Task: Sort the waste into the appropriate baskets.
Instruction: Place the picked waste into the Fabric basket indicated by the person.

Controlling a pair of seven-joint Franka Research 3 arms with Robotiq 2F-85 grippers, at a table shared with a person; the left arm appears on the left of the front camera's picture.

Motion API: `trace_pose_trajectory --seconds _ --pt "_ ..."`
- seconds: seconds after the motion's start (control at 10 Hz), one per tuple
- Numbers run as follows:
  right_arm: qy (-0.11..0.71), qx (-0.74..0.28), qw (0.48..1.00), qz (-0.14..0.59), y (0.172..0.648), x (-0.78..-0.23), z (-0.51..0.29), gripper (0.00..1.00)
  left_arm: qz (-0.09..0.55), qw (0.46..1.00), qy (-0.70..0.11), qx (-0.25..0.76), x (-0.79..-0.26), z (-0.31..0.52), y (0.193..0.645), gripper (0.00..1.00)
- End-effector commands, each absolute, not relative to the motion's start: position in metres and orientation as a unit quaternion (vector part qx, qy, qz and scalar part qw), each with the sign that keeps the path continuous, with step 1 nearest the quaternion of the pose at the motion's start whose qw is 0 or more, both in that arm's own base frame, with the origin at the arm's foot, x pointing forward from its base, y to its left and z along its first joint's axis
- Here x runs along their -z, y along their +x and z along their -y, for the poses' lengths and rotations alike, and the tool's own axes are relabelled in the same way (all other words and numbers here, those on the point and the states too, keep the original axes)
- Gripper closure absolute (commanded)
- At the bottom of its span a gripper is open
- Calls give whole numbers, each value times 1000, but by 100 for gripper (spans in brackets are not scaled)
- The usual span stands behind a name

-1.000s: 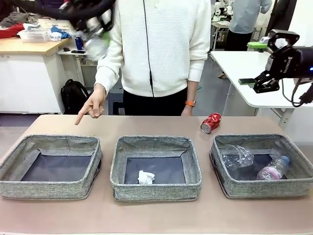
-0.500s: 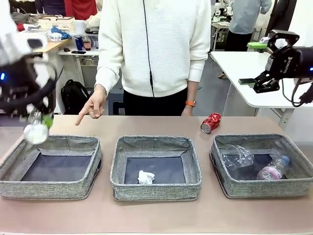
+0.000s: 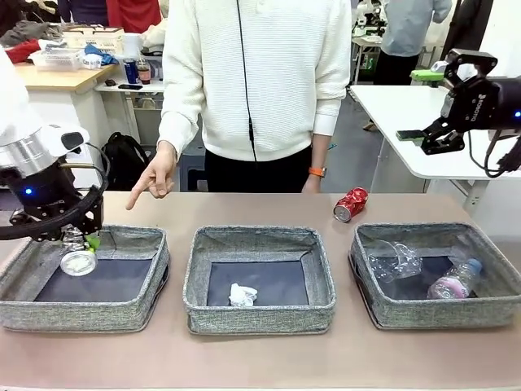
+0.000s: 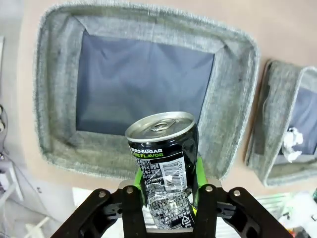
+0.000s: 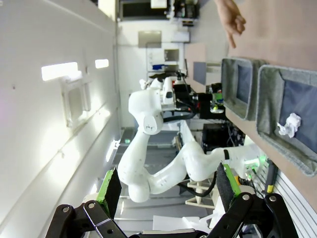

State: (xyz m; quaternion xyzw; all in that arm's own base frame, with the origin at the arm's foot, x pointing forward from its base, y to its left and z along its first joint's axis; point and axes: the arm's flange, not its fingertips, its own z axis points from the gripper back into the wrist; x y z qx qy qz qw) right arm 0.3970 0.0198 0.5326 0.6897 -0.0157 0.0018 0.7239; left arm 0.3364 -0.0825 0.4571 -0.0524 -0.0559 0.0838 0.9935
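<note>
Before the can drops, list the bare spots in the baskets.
Left basket: floor all bare beneath the dark can in the left pincer. Middle basket: bare behind the paper ball. Right basket: crowded by the cup and bottle.

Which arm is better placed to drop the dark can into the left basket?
Left. Its fingers already grip the dark can right above the left basket. The right gripper hangs open, high over the far right side.
</note>
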Motion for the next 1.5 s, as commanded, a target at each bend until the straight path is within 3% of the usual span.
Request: trace_pose_trajectory --seconds 0.0,0.4,0.5,0.6,0.7,1.4 --pt "692 -4 722 16 399 -536 -20 0 69 992 -44 -98 -450 83 335 59" --pt "692 -4 722 16 399 -536 -20 0 68 990 -45 -113 -443 83 342 59" --pt "692 -4 722 16 399 -536 -20 0 74 988 -54 -123 -446 82 342 44" --pt "692 -4 722 16 399 -536 -20 0 74 989 -53 -120 -445 83 342 5" --pt "692 -4 722 16 399 -536 -20 0 74 989 -52 -120 -445 83 342 0" --pt "692 -4 722 16 399 -536 -20 0 81 988 -80 -103 -462 89 338 0"
